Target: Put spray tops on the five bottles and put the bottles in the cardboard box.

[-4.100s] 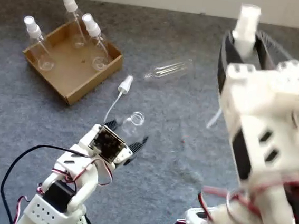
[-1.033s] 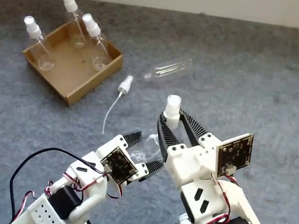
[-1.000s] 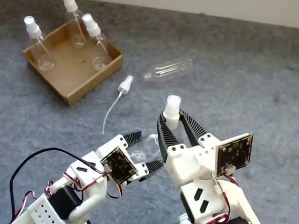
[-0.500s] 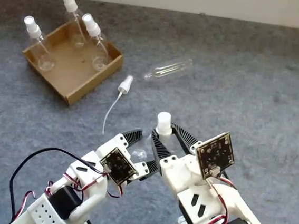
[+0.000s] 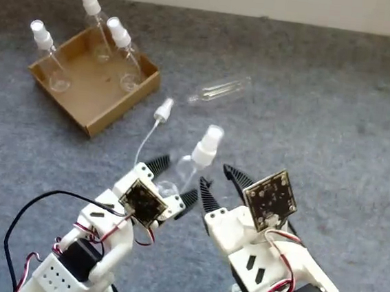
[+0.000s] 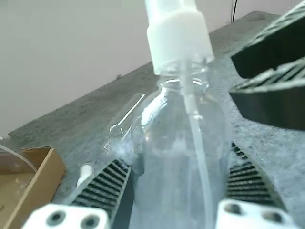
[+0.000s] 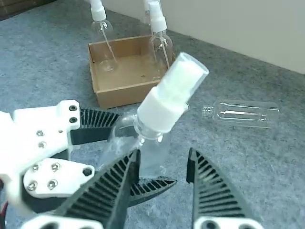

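item: my left gripper (image 5: 173, 180), near centre of the carpet (image 5: 334, 132). clamped round the body of the held bottle (image 5: 183, 165), which leans to the right.

item: spray top (image 5: 207, 146), sitting on that bottle's neck with its tube down inside. whether it is screwed home i cannot tell.

item: my right gripper (image 5: 218, 183), just right of the held bottle, jaws apart, nothing in them.

item: cardboard box (image 5: 119, 108), far left, with three capped bottles (image 5: 125, 49) standing in it.

item: bare bottle (image 5: 221, 90), lying on its side, far centre, well apart from the box.

item: loose spray top (image 5: 162, 110), lying between the box and the held bottle, tube trailing nearward.

step in hand, by my reckoning: capping the fourth bottle, with one more to do.

next move calls for: confirming the top is tight, perhaps a twist from my right gripper while the left holds firm, then carrying the bottle far and left, and setting it upright in the box's free space without knocking the three.
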### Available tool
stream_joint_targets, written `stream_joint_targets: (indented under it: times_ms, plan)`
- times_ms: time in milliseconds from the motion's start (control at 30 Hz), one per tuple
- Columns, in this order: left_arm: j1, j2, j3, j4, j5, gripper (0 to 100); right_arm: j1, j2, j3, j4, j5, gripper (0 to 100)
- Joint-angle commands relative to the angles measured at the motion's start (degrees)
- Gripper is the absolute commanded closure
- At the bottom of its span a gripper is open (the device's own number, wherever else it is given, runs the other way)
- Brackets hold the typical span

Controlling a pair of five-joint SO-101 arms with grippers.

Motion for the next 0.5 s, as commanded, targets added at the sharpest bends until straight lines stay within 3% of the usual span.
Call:
stream_joint_targets:
  times_ms: [0,167,333,467]
  plan:
    - [-4.4,-0.5,1.1,-5.5,0.4,85,-0.3,0.0,-0.7,0.1,0.5,85.8]
    - [-10.7,-0.5,1.1,-8.2,0.4,85,-0.3,0.0,-0.4,0.0,0.5,85.8]
    - [-11.2,-0.5,1.1,-8.3,0.4,85,-0.3,0.0,1.8,-1.0,0.5,94.8]
    - [-11.3,-0.5,1.1,-8.2,0.2,85,-0.3,0.0,9.1,-8.4,0.4,99.1]
